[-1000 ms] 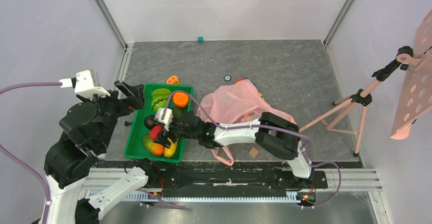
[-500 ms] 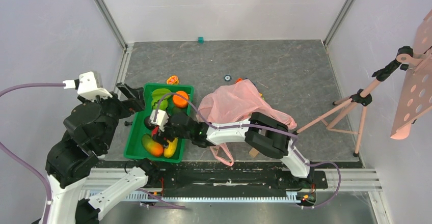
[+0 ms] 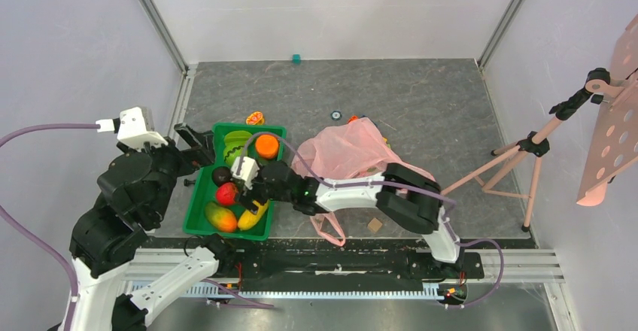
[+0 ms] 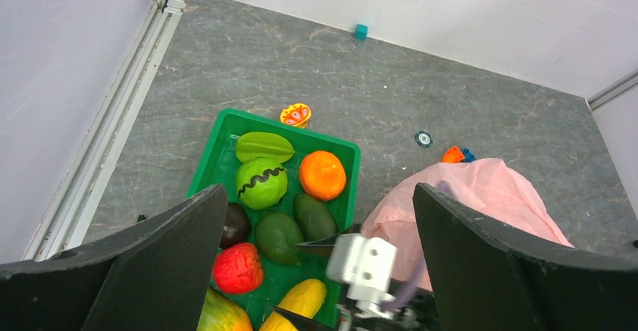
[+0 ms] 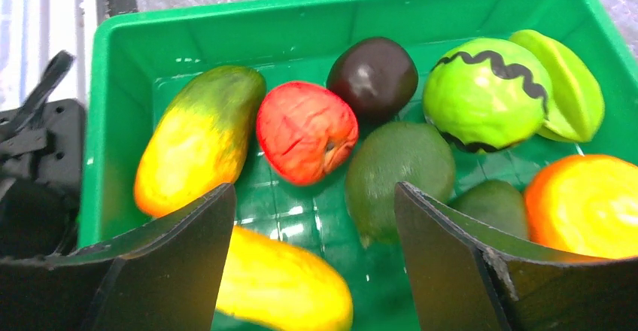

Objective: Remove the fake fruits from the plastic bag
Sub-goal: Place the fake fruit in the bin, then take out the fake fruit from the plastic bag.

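Observation:
The red fake fruit [image 3: 226,194] [image 5: 305,132] lies free in the green tray [image 3: 248,126], next to the orange-to-green mango-like fruit [image 3: 220,217] [image 5: 197,139]. My right gripper [image 3: 241,194] [image 5: 312,192] hovers open just above them with nothing between its fingers. The crinkly pink plastic bag [image 3: 350,154] [image 4: 481,195] lies slumped on the table right of the tray, under my right arm. What it holds is hidden. Left of the tray, my left gripper [image 3: 197,141] [image 4: 317,189] hangs wide open and higher up.
The tray [image 5: 338,4] also holds a yellow oblong fruit [image 5: 282,286], an orange ball [image 3: 266,147], a striped green fruit [image 5: 485,94], avocados and a dark plum. A small orange toy [image 3: 256,118] lies behind it. A pink tripod stand [image 3: 519,150] occupies the right.
My right gripper held the red fruit over the tray, lowered it and opened. The fruit now lies free in the tray. The left arm has barely moved.

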Robot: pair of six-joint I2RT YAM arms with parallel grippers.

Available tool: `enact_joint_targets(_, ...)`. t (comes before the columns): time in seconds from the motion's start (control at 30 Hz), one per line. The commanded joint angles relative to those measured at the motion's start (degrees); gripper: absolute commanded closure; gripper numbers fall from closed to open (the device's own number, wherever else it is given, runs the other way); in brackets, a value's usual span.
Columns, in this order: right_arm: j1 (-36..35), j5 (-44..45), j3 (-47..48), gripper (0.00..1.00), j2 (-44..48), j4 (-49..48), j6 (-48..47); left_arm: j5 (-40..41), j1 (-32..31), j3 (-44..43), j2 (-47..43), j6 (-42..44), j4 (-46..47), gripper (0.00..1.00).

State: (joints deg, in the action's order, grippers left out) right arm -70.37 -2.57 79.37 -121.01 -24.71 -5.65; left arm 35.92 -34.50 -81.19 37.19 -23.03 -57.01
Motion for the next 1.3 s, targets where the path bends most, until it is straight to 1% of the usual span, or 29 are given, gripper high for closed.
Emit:
enact_joint_targets(0.0,0.0,0.4,-7.1,0.2,14.2,-3.6,-0.6,-0.8,0.1,1.7,1.1,2.0,2.6,0.0)
enact_joint_targets(0.1,0.0,2.2,-16.3,0.21,24.2,-4.8,0.6,-3.0,0.2,3.7,2.0,1.0,4.6,0.0)
enact_joint_targets(0.2,0.0,8.1,-24.0,0.22,34.3,-2.7,3.0,-6.1,0.1,5.9,4.2,0.0,6.6,0.0)
enact_joint_targets(0.37,0.0,17.4,-37.8,0.28,50.9,3.5,8.3,-12.4,0.1,9.8,9.0,-1.4,11.9,0.0)
enact_joint_targets(0.5,1.0,23.3,-44.2,0.36,60.0,12.3,13.2,-18.7,0.1,11.7,14.5,-2.2,16.1,0.0)
enact_joint_targets(0.57,2.4,24.7,-47.0,0.37,63.8,16.2,16.0,-21.7,0.1,13.2,17.3,-3.1,19.0,0.0)
enact_joint_targets(0.63,4.3,26.0,-50.7,0.37,68.1,17.5,19.2,-24.2,-0.2,14.7,19.6,-4.4,21.3,0.0)
enact_joint_targets(0.77,9.6,23.7,-58.3,0.4,76.2,18.8,24.0,-24.9,-2.3,17.2,24.0,-5.9,26.2,0.0)
enact_joint_targets(0.87,13.0,20.8,-62.2,0.42,79.7,19.0,25.4,-25.0,-5.0,17.9,28.2,-6.8,29.2,0.0)
enact_joint_targets(0.97,13.9,19.1,-63.8,0.43,80.0,18.5,25.4,-24.8,-7.4,18.1,32.1,-7.6,32.2,0.0)
enact_joint_targets(1.1,13.9,17.4,-64.8,0.43,77.9,14.0,24.8,-24.1,-8.9,18.3,37.2,-8.3,35.3,0.0)
enact_joint_targets(1.27,13.9,17.2,-63.9,0.43,72.8,9.2,22.8,-21.5,-8.8,19.4,42.9,-9.0,37.1,0.0)
